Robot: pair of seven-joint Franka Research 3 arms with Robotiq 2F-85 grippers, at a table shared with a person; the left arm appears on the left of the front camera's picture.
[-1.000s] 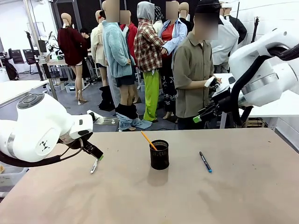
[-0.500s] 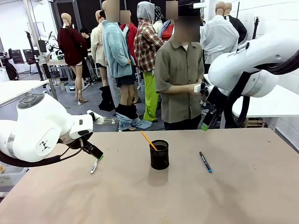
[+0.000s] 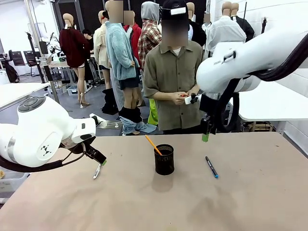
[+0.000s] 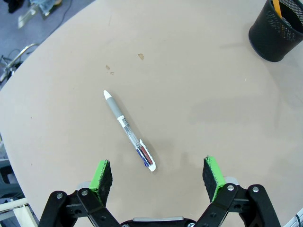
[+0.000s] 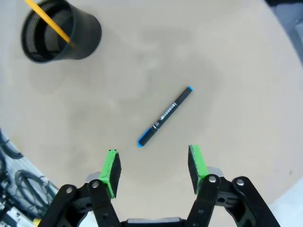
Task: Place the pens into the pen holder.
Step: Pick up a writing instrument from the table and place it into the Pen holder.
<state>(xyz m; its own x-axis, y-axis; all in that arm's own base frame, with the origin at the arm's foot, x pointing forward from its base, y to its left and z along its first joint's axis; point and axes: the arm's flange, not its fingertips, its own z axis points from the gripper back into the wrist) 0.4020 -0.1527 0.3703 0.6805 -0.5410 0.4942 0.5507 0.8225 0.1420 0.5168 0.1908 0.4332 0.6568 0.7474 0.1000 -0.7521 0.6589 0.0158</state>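
Black mesh pen holder (image 3: pixel 164 161), orange pencil (image 3: pixel 152 144), blue-tipped dark pen (image 3: pixel 211 167), silvery-white pen (image 4: pixel 129 131), tan table (image 3: pixel 231 202).

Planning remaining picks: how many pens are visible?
3: an orange-yellow one in the pen holder, a silvery-white pen lying left of it, a dark blue-tipped pen lying right. More may hide inside.

Tan desk (image 3: pixel 250 202), matte top, rounded edge in the wrist views. A few small brownish marks (image 4: pixel 140 56) on it in the left wrist view. Person (image 3: pixel 172 77) stands at the far side, just behind the desk edge, in an olive short-sleeved shirt (image 3: pixel 169 67). White table (image 3: pixel 276 103) behind at right, another white table (image 3: pixel 14 91) far left. Black office chairs (image 3: pixel 17 57) back left. Grey floor (image 3: pixel 96 103). Dark cables (image 5: pixel 18 182) on the floor past the desk edge, right wrist view.
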